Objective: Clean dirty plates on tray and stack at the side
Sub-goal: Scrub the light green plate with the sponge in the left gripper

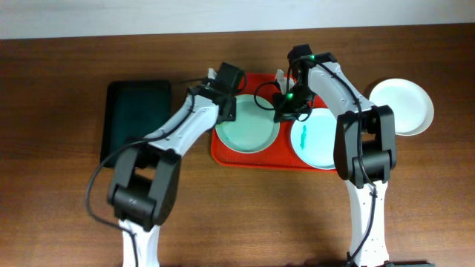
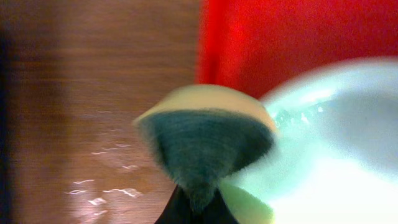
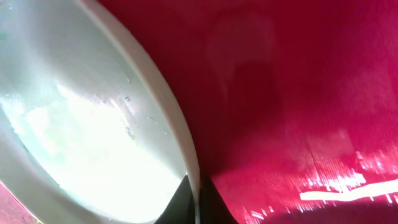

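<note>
The red tray (image 1: 252, 158) holds two pale-mint plates. The left plate (image 1: 247, 127) looks wiped. The right plate (image 1: 315, 139) has a teal smear. My left gripper (image 1: 225, 106) is at the left plate's far-left rim, shut on a yellow and dark-green sponge (image 2: 205, 137), which touches the plate's edge (image 2: 336, 124). My right gripper (image 1: 286, 111) is shut on that plate's right rim (image 3: 180, 143); its fingers (image 3: 198, 205) pinch the rim over the tray floor (image 3: 298, 93). A third white plate (image 1: 401, 106) lies on the table at the right.
A black rectangular tray (image 1: 137, 119) lies left of the red tray. Bare brown wood table (image 1: 245, 215) runs along the front. Red tray wall shows above the sponge in the left wrist view (image 2: 280, 37).
</note>
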You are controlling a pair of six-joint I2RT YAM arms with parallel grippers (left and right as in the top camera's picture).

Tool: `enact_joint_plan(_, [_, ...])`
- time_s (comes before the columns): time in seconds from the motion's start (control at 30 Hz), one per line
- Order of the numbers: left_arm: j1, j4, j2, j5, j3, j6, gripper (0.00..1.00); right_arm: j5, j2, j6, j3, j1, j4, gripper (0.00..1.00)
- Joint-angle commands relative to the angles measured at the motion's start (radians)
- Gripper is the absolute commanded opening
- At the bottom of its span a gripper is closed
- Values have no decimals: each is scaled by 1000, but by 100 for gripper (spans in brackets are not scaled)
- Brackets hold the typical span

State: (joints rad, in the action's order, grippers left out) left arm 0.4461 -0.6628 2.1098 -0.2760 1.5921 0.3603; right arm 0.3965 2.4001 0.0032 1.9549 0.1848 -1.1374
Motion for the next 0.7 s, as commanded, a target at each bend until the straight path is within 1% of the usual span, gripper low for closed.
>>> enact_joint_plan(0.0, [-36,-89,-235,-86,28,55,0,-85,-84,6,95,-5,-39,4])
enact_joint_plan(0.03, [-38,-120,-273,-84,28,57,0,-132,-109,6,117,-1,-52,4])
enact_joint_plan(0.1, [-76,-237,-356,-83,28,57,0,-340,-187,6,180,38,-95,4])
enact_joint_plan(0.2, [-175,-381,-359,-83,27,57,0,-772,-298,6,213,167,-113,4])
enact_joint_plan(0.23, [-211,-418,-359,-84,27,57,0,-966,-331,6,213,237,-113,4])
enact_joint_plan(0.3, [-277,-449,-360,-71,27,57,0,-1291,-351,6,213,354,-113,4])
enact_joint_plan(0.37, [-319,-449,-359,-15,27,57,0,-1600,-351,5,213,475,-111,4])
enact_joint_plan(0.4, [-327,-449,-359,-15,27,57,0,-1711,-351,4,213,519,-106,4])
enact_joint_plan(0.47, [-327,-449,-359,-6,27,57,0,-1835,-351,-26,213,579,-104,4])
enact_joint_plan(0.53, [-327,-449,-359,1,27,57,0,-1793,-351,-39,213,594,-104,4])
enact_joint_plan(0.57, [-327,-449,-359,4,27,57,0,-1629,-350,-39,212,571,-104,4])
enact_joint_plan(0.6, [-327,-449,-359,4,27,57,0,-1415,-350,-38,211,523,-104,4])
enact_joint_plan(0.63, [-327,-449,-359,4,27,57,0,-1203,-349,6,205,456,-95,4])
enact_joint_plan(0.67, [-327,-449,-359,19,27,57,0,-951,-346,13,194,380,-85,4])
